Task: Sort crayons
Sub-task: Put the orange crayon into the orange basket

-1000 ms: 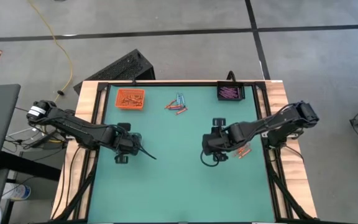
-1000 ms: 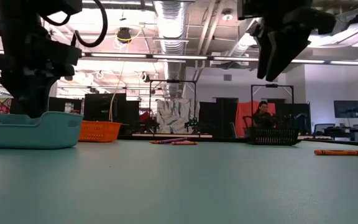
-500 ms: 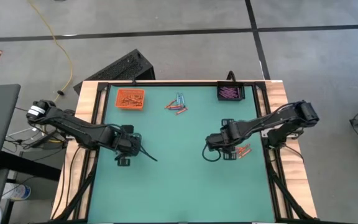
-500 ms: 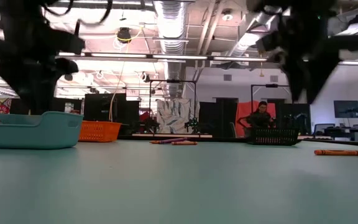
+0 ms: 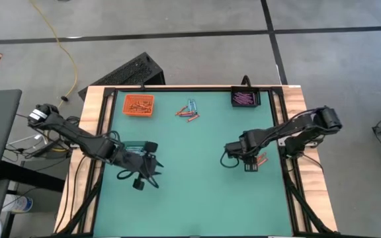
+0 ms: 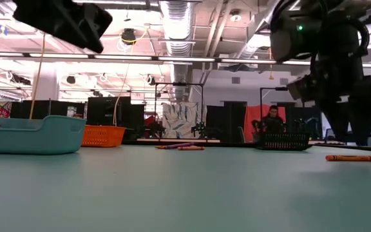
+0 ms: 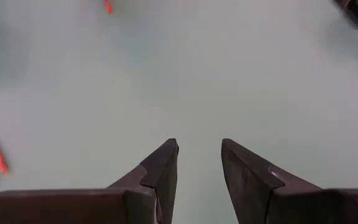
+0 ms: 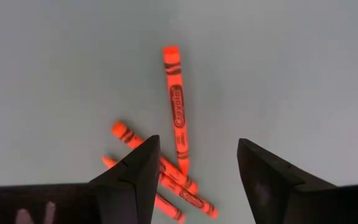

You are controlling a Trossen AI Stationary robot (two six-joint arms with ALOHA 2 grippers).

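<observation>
Right gripper (image 8: 194,168), open and empty, hovers over orange crayons (image 8: 176,115) mid-frame; left gripper (image 7: 199,165) open, empty.

Even, bright overhead light; little shadow.
In the low view, ceiling strip lights (image 6: 172,59) glare at upper centre and the arms read as dark, blurred silhouettes. The bench (image 5: 190,198) is evenly lit; orange crayons (image 8: 178,118) look overexposed, glowing.

Four orange-red crayons (image 8: 176,118) on green table (image 8: 291,62), framed by open right tool (image 8: 197,163).
</observation>
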